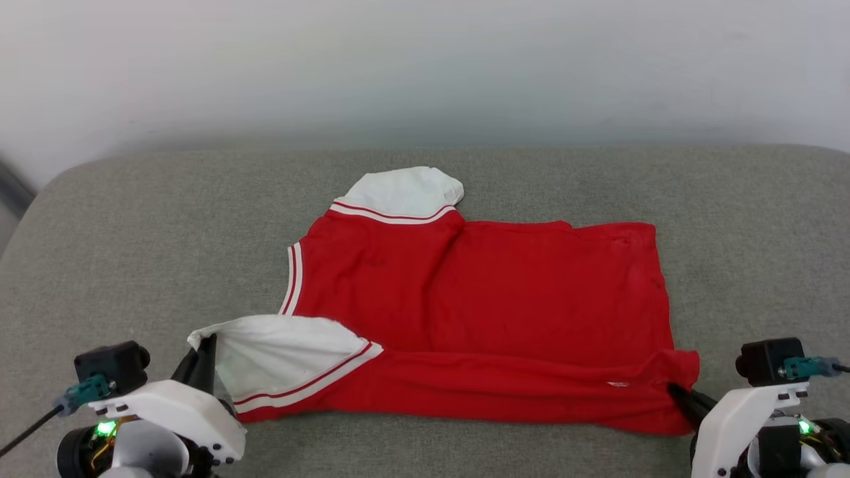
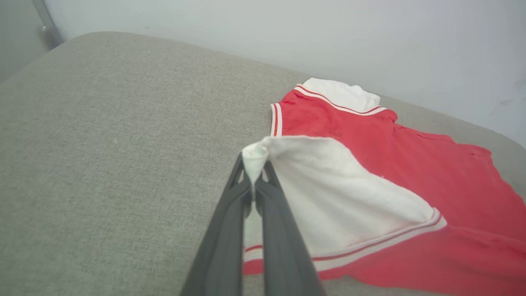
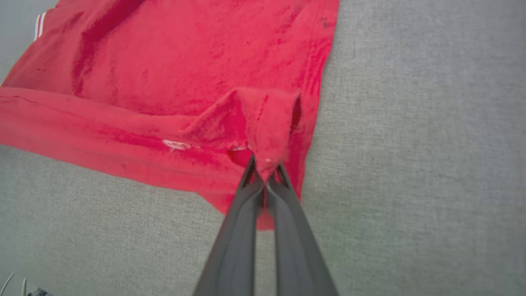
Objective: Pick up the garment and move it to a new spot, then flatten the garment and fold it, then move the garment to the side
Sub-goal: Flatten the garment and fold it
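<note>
**Two grippers pinch the red shirt at its near edge**

Head view: the garment (image 1: 505, 299) lies spread on the grey cushion (image 1: 133, 265), stretching between the two grippers and away from both. The left gripper (image 1: 204, 345) has its jaws closed on the edge of the near white sleeve (image 1: 285, 362), which stands slightly raised at its tips. The right gripper (image 1: 677, 393) is closed on the near hem corner. The far white sleeve (image 1: 405, 189) lies flat, well beyond the left gripper.

Left wrist view: the dark fingers (image 2: 230, 230) press together on a peak of white cloth. The sleeve fans out to their right, with the red body beyond it.

Right wrist view: the fingers (image 3: 287, 230) nip a raised fold of red cloth at the corner. The shirt spreads ahead and to their left, and bare cushion lies to their right.
</note>
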Robot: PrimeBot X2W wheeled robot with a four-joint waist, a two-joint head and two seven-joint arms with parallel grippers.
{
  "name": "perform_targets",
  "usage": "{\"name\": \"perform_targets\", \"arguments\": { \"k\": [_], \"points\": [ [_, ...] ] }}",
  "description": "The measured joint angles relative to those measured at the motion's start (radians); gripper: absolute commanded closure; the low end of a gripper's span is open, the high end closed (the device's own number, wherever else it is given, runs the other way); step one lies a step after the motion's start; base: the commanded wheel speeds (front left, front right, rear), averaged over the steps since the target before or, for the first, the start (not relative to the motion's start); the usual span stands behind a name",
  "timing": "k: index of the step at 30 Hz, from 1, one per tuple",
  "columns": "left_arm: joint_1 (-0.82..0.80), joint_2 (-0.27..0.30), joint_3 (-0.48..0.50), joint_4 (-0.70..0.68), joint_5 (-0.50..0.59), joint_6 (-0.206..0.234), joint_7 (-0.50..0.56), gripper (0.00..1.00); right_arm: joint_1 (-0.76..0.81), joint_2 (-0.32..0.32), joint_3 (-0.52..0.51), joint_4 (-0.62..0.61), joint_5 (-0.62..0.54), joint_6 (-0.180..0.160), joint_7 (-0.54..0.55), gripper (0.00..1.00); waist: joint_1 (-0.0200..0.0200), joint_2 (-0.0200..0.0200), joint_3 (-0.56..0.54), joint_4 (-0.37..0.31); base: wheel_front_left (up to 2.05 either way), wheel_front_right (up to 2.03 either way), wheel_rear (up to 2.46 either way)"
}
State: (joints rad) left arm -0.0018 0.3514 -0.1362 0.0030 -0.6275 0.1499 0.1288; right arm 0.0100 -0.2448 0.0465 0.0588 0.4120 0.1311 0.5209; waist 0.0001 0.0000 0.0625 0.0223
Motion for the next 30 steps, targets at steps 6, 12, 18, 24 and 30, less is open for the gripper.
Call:
{"name": "perform_targets", "arguments": {
  "k": [6,12,18,24,30],
  "points": [
    [-0.127,-0.020,-0.027,0.152,-0.010,-0.053,-0.017,1.00,-0.095,-0.010,0.036,0.098,0.011,0.000,-0.024,1.00,0.0000,0.0000,0.049,-0.007,0.00,0.00,0.00],
    [-0.225,-0.046,-0.056,0.309,-0.023,-0.096,-0.016,1.00,-0.185,-0.030,0.076,0.204,0.011,0.000,-0.084,0.94,0.0000,0.0000,0.093,-0.011,0.00,0.00,0.00],
    [-0.286,-0.073,-0.071,0.452,-0.059,-0.145,0.002,0.00,-0.229,-0.030,0.121,0.308,0.020,0.000,-0.156,0.00,0.0001,0.0000,0.120,-0.015,0.00,0.00,0.00],
    [-0.325,-0.077,-0.066,0.540,-0.081,-0.180,-0.013,0.00,-0.230,-0.044,0.157,0.331,0.033,0.000,-0.280,0.00,0.0000,0.0000,0.113,-0.014,0.00,0.00,0.00],
    [-0.332,-0.032,-0.065,0.555,-0.081,-0.202,0.002,0.00,-0.183,-0.047,0.146,0.291,0.020,0.000,-0.424,0.00,0.0000,0.0000,0.073,-0.022,0.00,0.00,0.00]
  ]
}}
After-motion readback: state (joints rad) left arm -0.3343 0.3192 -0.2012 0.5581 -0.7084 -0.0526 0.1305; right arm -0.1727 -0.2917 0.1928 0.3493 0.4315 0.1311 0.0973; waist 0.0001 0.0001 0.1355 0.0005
